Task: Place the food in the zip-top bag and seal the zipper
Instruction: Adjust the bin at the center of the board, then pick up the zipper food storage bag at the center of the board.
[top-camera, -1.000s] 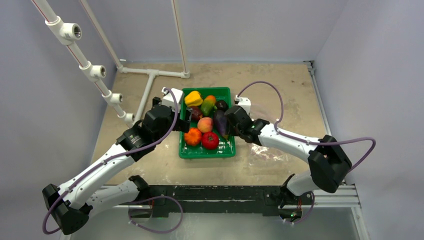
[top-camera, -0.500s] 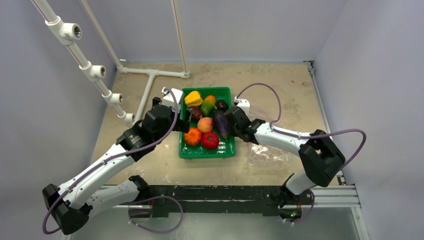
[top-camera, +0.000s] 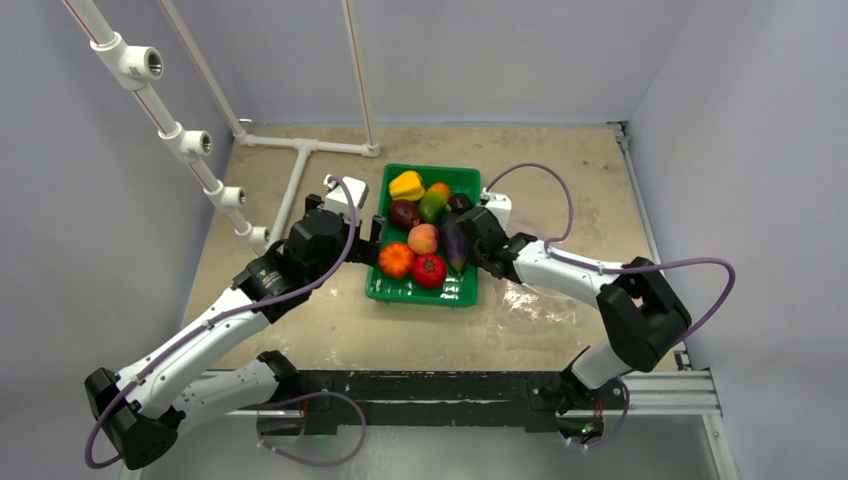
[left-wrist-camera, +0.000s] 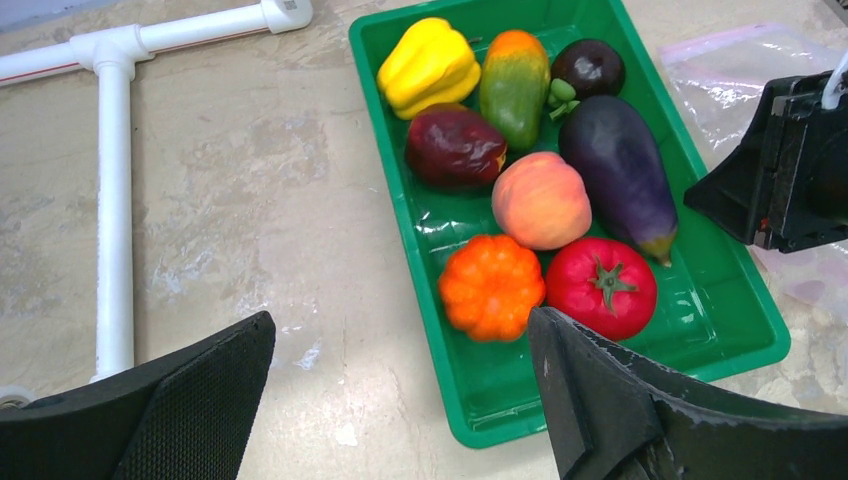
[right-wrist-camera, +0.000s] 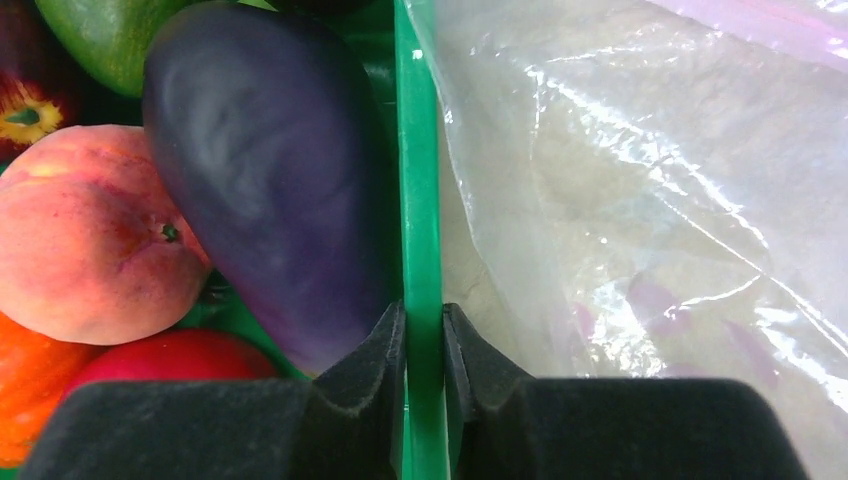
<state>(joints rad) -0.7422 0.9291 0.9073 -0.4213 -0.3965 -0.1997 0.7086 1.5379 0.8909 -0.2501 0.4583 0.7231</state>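
The green tray holds the food: yellow pepper, green-orange pepper, dark red piece, peach, eggplant, small orange pumpkin and tomato. My right gripper is shut on the tray's right rim, beside the eggplant. The clear zip-top bag lies flat just right of the tray, with its pink zipper strip at the far edge. My left gripper is open, left of the tray's near corner; it holds nothing.
White pipe fittings lie on the table to the left and behind the tray. A rack of white pipes runs up the left wall. The bag also shows in the top view under my right arm.
My right gripper has dragged the tray with the food to the right and a little away from me, turning it slightly. The left arm has stayed in place.
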